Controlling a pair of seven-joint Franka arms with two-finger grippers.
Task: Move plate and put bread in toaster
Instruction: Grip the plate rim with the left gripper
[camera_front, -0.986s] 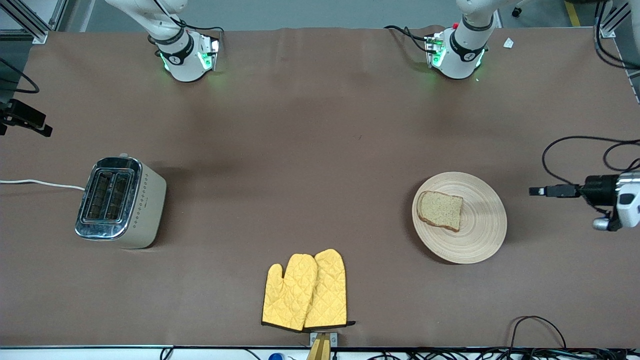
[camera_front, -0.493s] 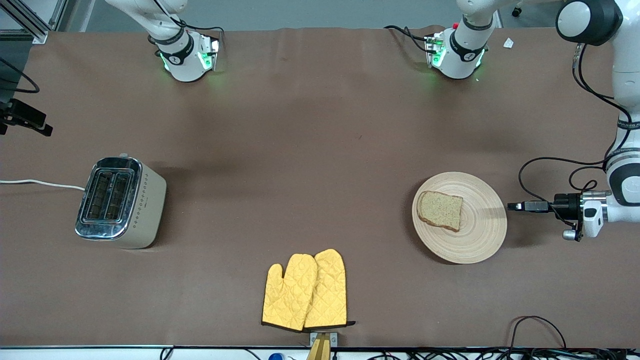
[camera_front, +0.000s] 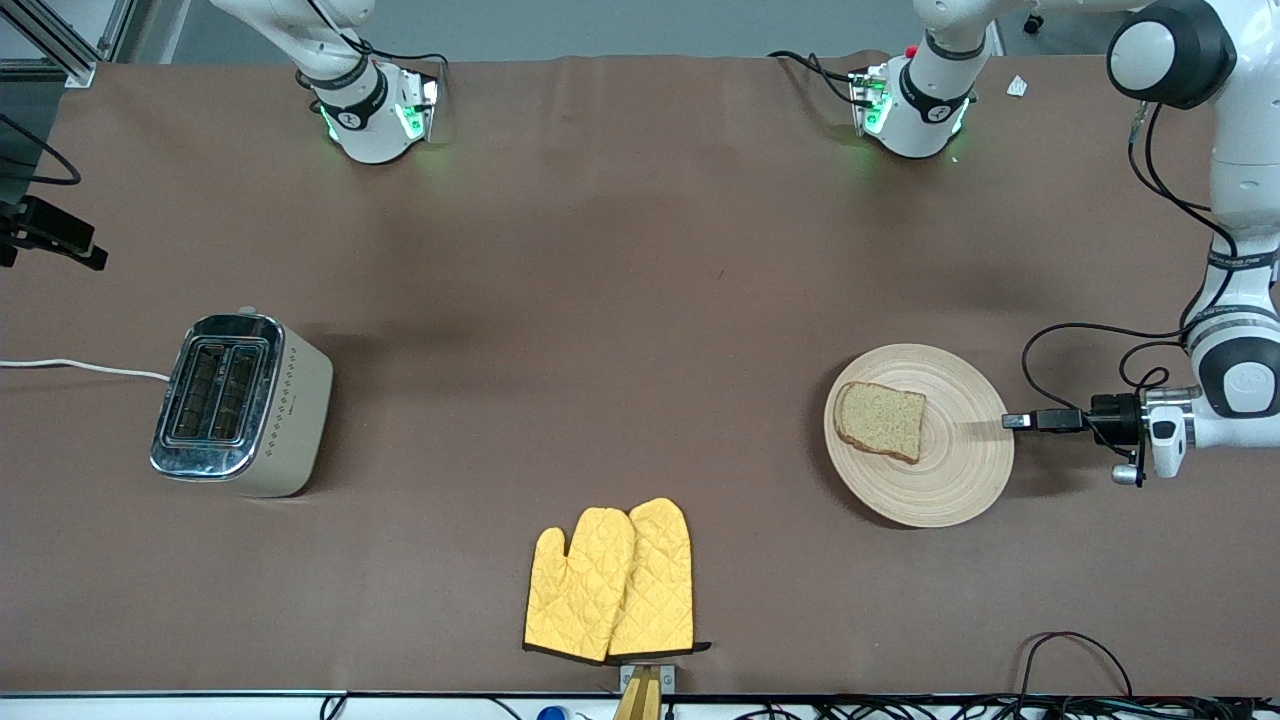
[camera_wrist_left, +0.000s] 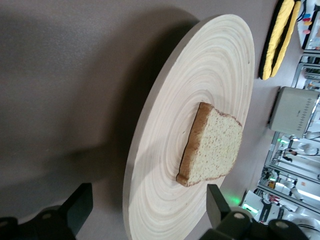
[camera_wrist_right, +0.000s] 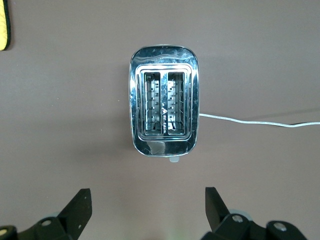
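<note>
While the bread (camera_front: 880, 421) lies on the plate (camera_front: 950, 490) at my left arm's end, my left gripper (camera_front: 1012, 421) sits at its rim, fingers (camera_wrist_left: 80, 207) spread. My right gripper (camera_wrist_right: 147, 212) hangs spread-fingered over the toaster (camera_front: 240, 404).

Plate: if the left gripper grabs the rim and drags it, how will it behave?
The plate looks stiff and wooden, so it will probably slide whole. The bread lies loose on it and may shift. The left gripper, open at the shallow rim, might tilt it.

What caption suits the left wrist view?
Open left gripper at the rim of the plate, which holds the bread.
</note>
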